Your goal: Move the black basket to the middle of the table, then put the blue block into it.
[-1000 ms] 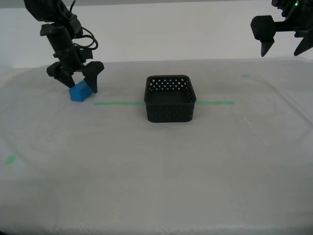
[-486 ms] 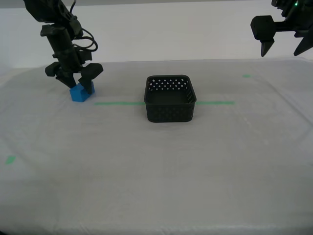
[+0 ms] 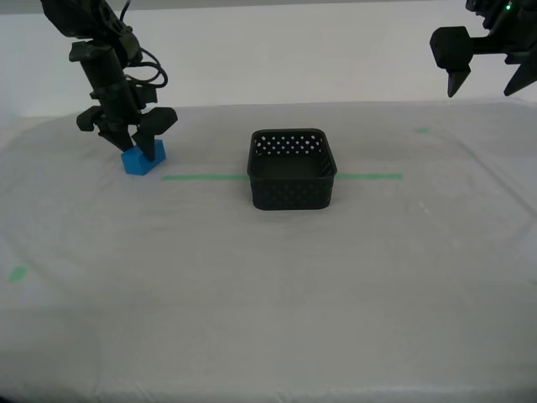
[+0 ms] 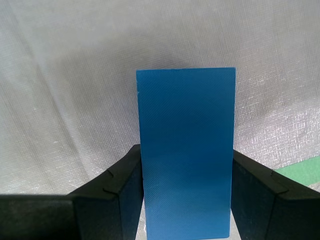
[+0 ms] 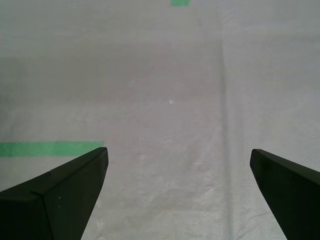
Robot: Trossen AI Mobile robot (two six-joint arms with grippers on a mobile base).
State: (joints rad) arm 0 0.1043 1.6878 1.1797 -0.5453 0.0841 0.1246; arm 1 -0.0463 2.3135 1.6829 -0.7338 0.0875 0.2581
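Blue block's [image 4: 186, 150] lower end cut off by frame edge.

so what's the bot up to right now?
My second gripper has its fingers against both sides of the blue block, which sits on the table at the exterior view's left. The black basket stands empty in the middle, over the green tape line. My first gripper hangs open, high at the exterior view's right, holding nothing. The block looks gripped and ready to lift towards the basket.
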